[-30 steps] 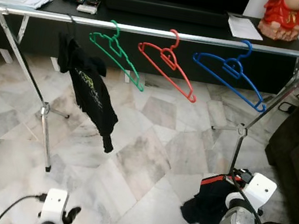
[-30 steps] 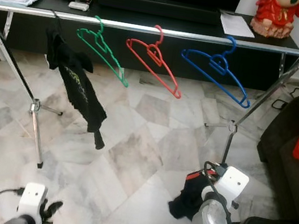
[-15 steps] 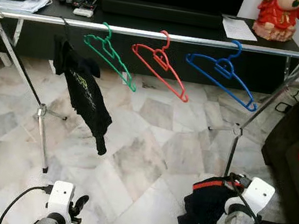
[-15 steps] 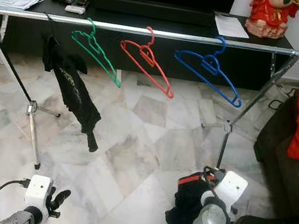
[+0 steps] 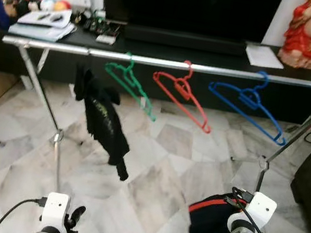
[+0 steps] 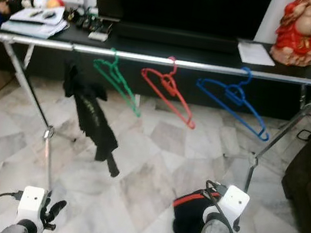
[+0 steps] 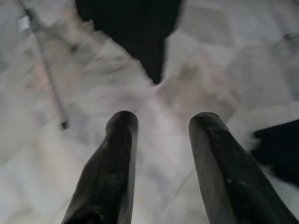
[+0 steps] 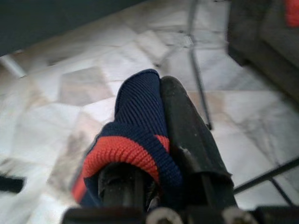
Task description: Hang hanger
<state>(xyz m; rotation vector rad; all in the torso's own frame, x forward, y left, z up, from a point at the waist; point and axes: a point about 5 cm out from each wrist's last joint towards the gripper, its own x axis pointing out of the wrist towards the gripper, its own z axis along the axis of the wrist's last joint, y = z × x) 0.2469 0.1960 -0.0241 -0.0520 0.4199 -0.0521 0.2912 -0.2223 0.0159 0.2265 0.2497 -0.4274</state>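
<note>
Garment (image 8: 138, 121) with red-striped collar is draped over the right gripper's (image 8: 154, 116) fingers (image 8: 187, 126).

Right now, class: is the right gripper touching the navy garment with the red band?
Touching. In the right wrist view, the right gripper has the navy garment wrapped over one finger and pressed against the other.

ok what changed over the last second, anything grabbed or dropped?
Nothing grabbed or dropped. The head camera panned, so the rail and the TV unit sit differently in frame. The right gripper stays shut on the dark garment with red trim, held low. The left gripper stays open and empty. Green, red and blue hangers and the hung black shirt are unmoved.
</note>
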